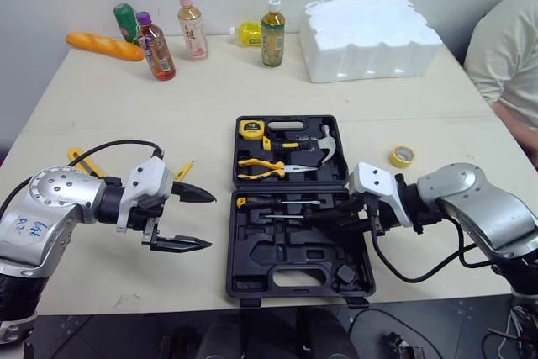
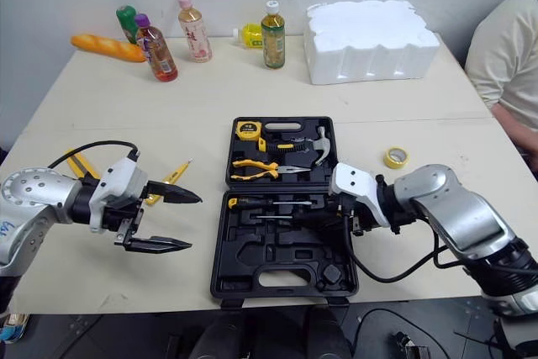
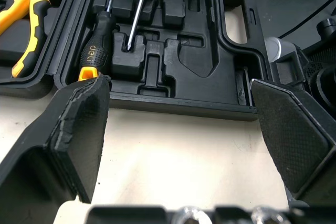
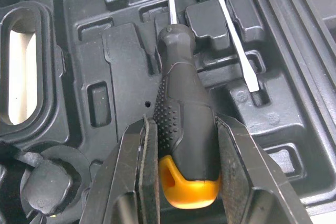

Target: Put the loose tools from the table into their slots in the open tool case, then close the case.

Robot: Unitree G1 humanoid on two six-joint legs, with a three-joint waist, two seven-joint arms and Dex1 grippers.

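The open black tool case lies at the table's middle front. Its far half holds a tape measure, a hammer and yellow pliers. One screwdriver lies in a slot of the near half. My right gripper is shut on a second screwdriver, black-handled with an orange cap, held low over the near half's slots. My left gripper hangs open left of the case, above bare table. A thin yellow tool and another yellow tool lie by my left arm. A yellow tape roll sits right of the case.
Several bottles and a bread loaf stand along the far edge, with a white foam block at the far right. A person's arm is at the table's right side. A black cable loops over my left arm.
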